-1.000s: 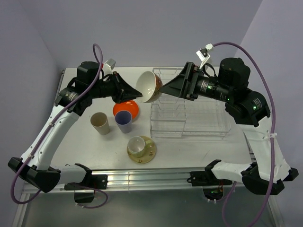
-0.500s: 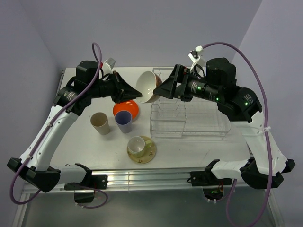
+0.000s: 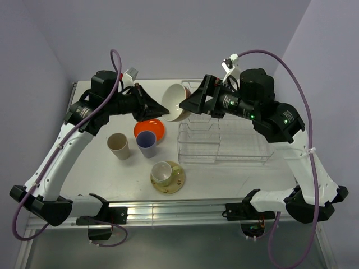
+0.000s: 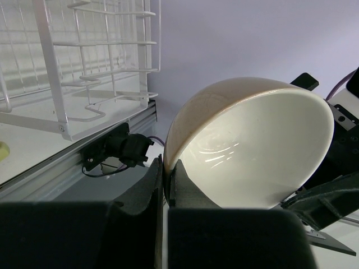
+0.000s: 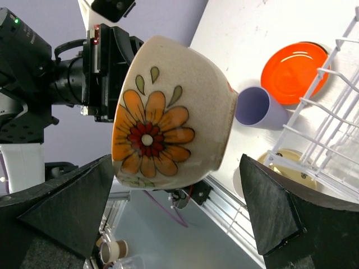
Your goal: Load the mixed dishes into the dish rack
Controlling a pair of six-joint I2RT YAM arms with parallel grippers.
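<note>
Standing on the right half of the white table (image 3: pixel 235 174), the dish rack (image 3: pixel 224 140) sits in the same place as one second ago, and no dishes show in it. The right arm (image 3: pixel 269 112) has swung to the left since then, away from over the rack and toward the bowl. The left arm (image 3: pixel 84 112) has hardly moved.

The off-white bowl (image 3: pixel 175 103) hangs in the air over the back of the table, just left of the rack. It is tipped on its side, with its open mouth facing the left arm. It is in nearly the same spot as before. The right wrist view shows a big orange flower with a red middle and green leaves painted on its outside (image 5: pixel 162 123).

The left gripper (image 4: pixel 165 179) has its fingers pinched tight on the bowl's rim. The right gripper (image 3: pixel 189 103) is now close up to the bowl. Its fingers (image 5: pixel 73 207) are spread wide, one on each side of the bowl, and they do not squeeze it.

The other dishes have stayed put on the left half of the table. The orange plate (image 3: pixel 157 130) lies below the bowl. The cream-yellow saucer (image 3: pixel 178 180) is near the front, with the pale yellow-green cup (image 3: pixel 162 172) on it. The tan cup (image 3: pixel 118 145) and the lavender cup (image 3: pixel 147 143) stand side by side.
</note>
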